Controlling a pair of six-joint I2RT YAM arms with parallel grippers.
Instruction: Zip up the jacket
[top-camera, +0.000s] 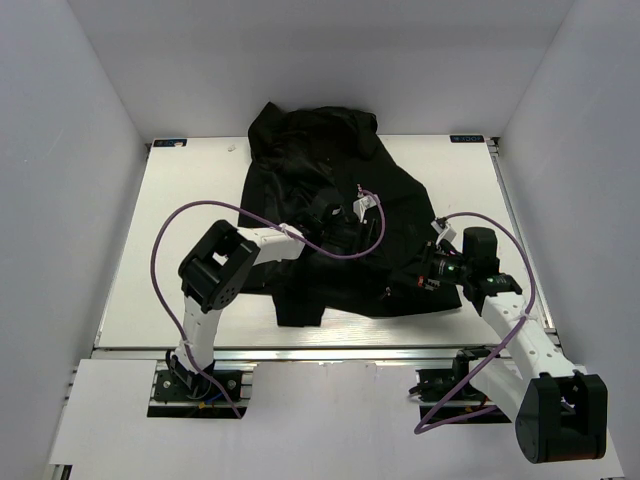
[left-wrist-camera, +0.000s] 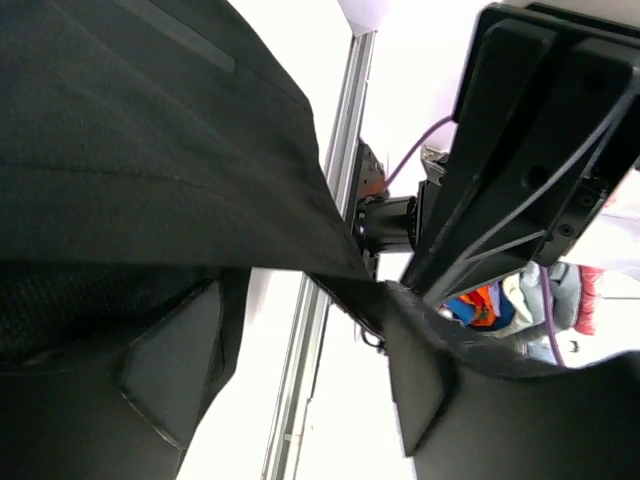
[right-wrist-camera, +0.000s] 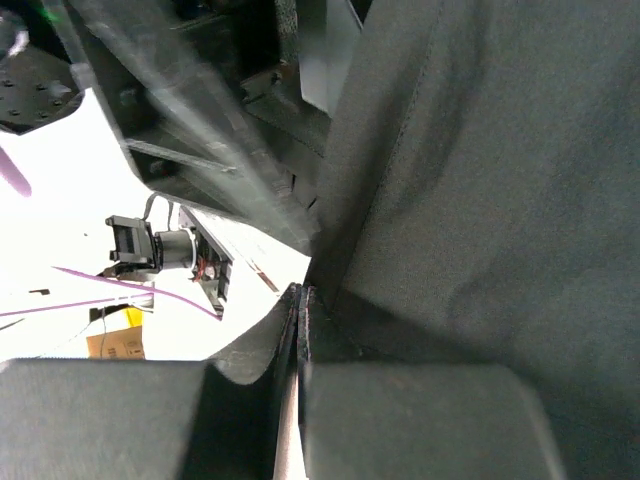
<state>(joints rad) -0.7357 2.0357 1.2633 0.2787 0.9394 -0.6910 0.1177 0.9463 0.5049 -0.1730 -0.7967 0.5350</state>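
The black jacket (top-camera: 300, 170) lies spread over the middle of the white table, its collar end toward the back wall. My left gripper (top-camera: 345, 228) hovers over the jacket's middle. In the left wrist view it (left-wrist-camera: 300, 300) stands open, with a jacket edge (left-wrist-camera: 200, 150) running down to the tip of the right-hand finger (left-wrist-camera: 415, 380) and bare table showing in the gap. My right gripper (top-camera: 418, 278) sits at the jacket's lower right hem. The right wrist view shows it (right-wrist-camera: 300, 295) shut on a thin fold of jacket fabric (right-wrist-camera: 480, 200).
Bare white tabletop (top-camera: 180, 200) lies left of the jacket, with a narrower strip on the right. A metal rail (top-camera: 330, 352) runs along the near edge. Purple cables (top-camera: 200, 210) loop above both arms. Grey walls close in the back and sides.
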